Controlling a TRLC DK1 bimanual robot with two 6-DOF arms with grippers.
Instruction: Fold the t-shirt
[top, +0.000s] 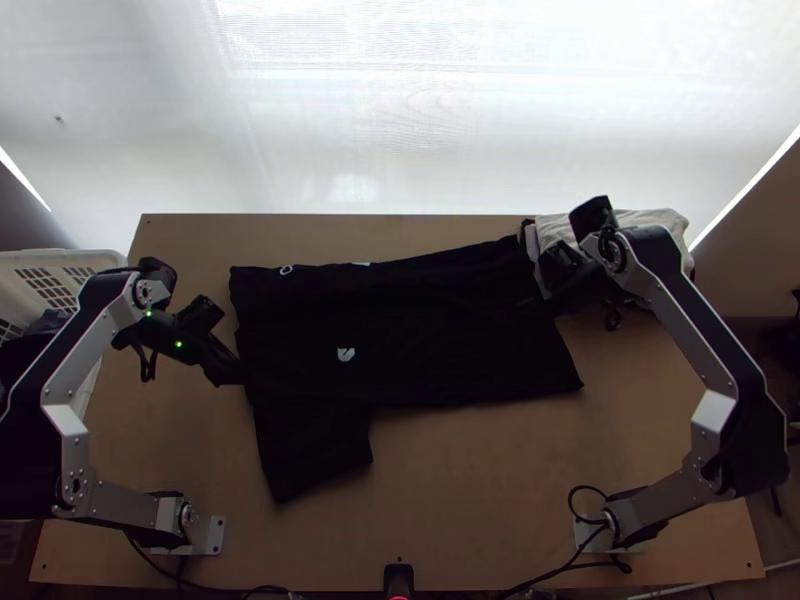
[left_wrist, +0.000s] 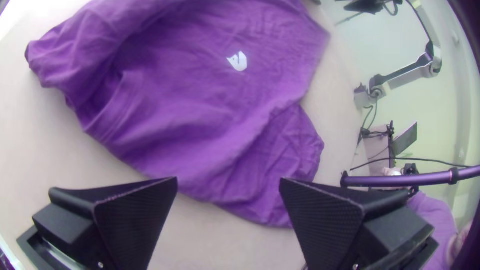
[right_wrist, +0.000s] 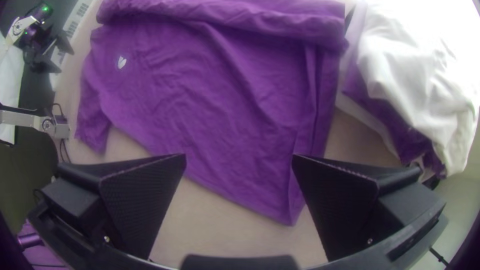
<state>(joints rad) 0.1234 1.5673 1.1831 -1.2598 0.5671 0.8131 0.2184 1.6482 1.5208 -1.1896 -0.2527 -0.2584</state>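
t-shirt (top: 430, 350) between bent arms (top: 82, 360), left end effector (top: 232, 374) open

Over at the far right corner of the wooden table (top: 480, 500), there's a crumpled heap of pale cloth (top: 655, 219), darker fabric bunched at its edge in the right wrist view! Across to the left sits a white slotted basket (top: 45, 258), and beyond the table's far edge, a bright white sheet (top: 400, 120) spans the scene.
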